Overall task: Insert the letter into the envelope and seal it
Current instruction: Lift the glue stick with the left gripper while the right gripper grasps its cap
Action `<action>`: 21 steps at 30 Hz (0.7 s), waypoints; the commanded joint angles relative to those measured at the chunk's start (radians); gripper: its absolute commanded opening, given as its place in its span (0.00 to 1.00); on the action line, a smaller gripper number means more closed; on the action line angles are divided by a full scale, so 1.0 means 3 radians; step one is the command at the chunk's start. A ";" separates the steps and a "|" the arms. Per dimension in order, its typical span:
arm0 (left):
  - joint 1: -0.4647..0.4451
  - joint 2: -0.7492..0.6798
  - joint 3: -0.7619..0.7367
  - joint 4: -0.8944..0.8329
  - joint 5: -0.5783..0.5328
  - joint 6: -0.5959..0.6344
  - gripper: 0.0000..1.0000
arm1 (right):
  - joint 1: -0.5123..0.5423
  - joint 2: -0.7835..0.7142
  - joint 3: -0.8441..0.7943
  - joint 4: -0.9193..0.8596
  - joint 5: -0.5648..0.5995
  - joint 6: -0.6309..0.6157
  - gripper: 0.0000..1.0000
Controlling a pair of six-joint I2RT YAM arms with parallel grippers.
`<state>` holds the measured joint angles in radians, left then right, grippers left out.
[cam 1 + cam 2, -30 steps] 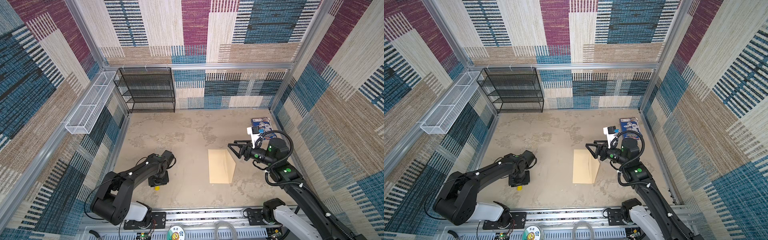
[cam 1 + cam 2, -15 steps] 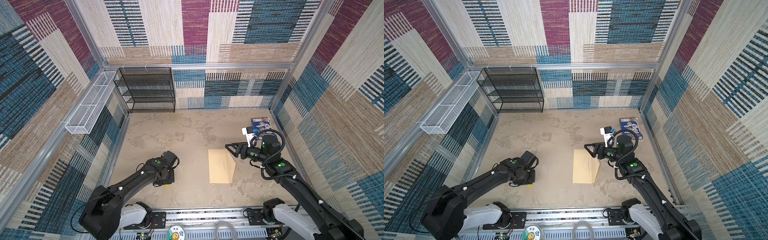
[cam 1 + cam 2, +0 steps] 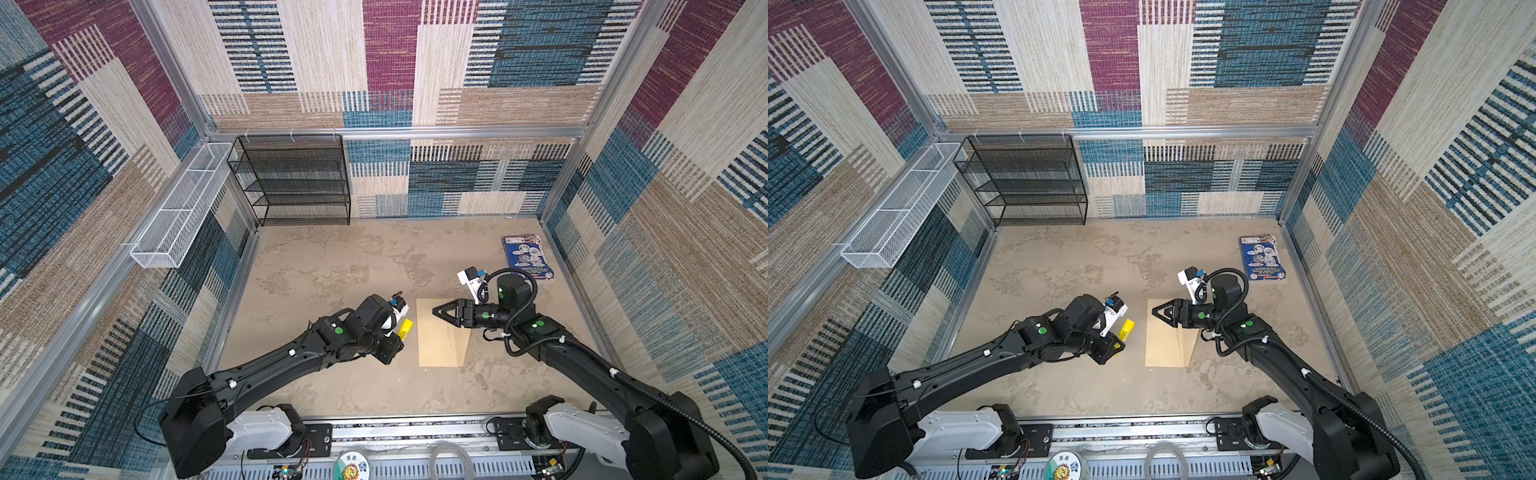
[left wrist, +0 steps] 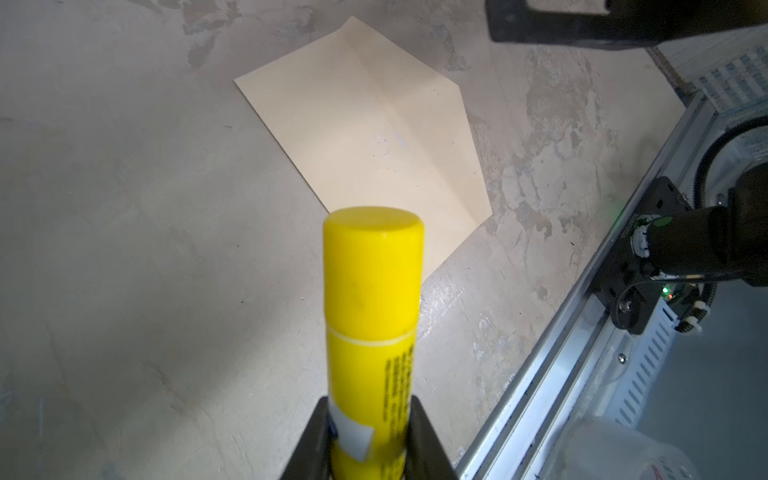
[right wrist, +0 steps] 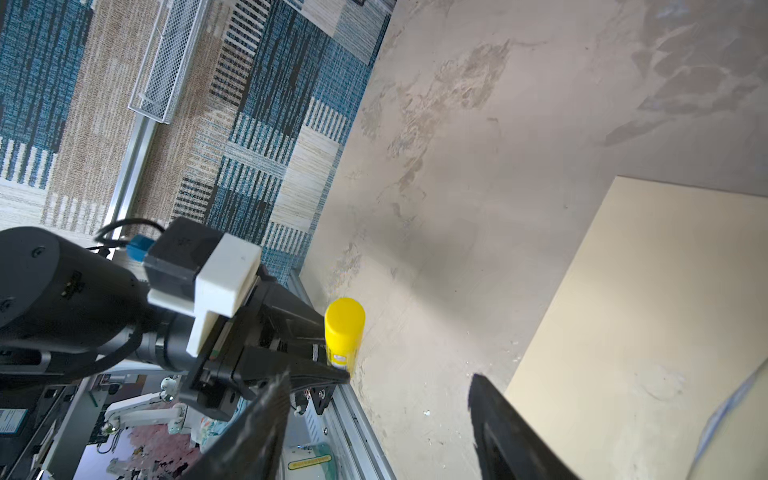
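The left gripper [image 3: 397,337] is squeezed tight on a yellow glue stick [image 3: 405,328]. Its two fingers [image 4: 430,444] pinch the bottom part of the stick. The end with the cap on sticks out past them. The left arm is stretched out long and low from its base. Its wrist is turned in toward the middle of the table [image 3: 332,270].

The right gripper [image 3: 436,311] points back at the left one. Its fingers [image 5: 257,428] are spread apart, and there is nothing between them. The right arm comes up from its base and bends at the elbow, and its wrist lies flat.

The envelope [image 3: 436,345] lies flat on the table. It is right under the right gripper's tips and just past the tip of the glue stick. Its flap is open, on the side by the right arm. I cannot tell what is inside it, and I cannot tell where the letter is.

A blue booklet [image 3: 527,257] lies behind the right gripper, by the wall. A white wire basket [image 3: 174,220] hangs on the wall, far off beyond the left arm. A black mesh shelf [image 3: 295,183] stands by the back wall, well apart from both grippers.
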<state>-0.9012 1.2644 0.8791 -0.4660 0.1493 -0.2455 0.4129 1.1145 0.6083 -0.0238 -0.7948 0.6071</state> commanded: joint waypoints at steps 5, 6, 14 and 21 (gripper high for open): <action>-0.0095 0.0029 0.0014 0.0276 0.0140 0.0204 0.00 | 0.0204 0.0216 -0.0107 0.0523 -0.0045 0.0267 0.66; -0.0100 0.0045 0.0020 0.0256 0.0120 0.0210 0.00 | 0.0243 0.0230 -0.0111 0.0596 -0.0070 0.0299 0.65; -0.0109 0.0151 0.0020 0.0269 0.0064 0.0184 0.00 | 0.0401 0.0328 -0.0120 0.0730 -0.0046 0.0363 0.63; -0.0118 0.0144 -0.0025 0.0328 0.0110 0.0190 0.00 | 0.0483 0.0429 -0.0171 0.0814 -0.0030 0.0405 0.55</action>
<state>-0.9360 1.3163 0.8783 -0.4038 0.1658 -0.2096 0.5507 1.2335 0.5598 0.1638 -0.8009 0.7094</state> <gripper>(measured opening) 0.280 0.554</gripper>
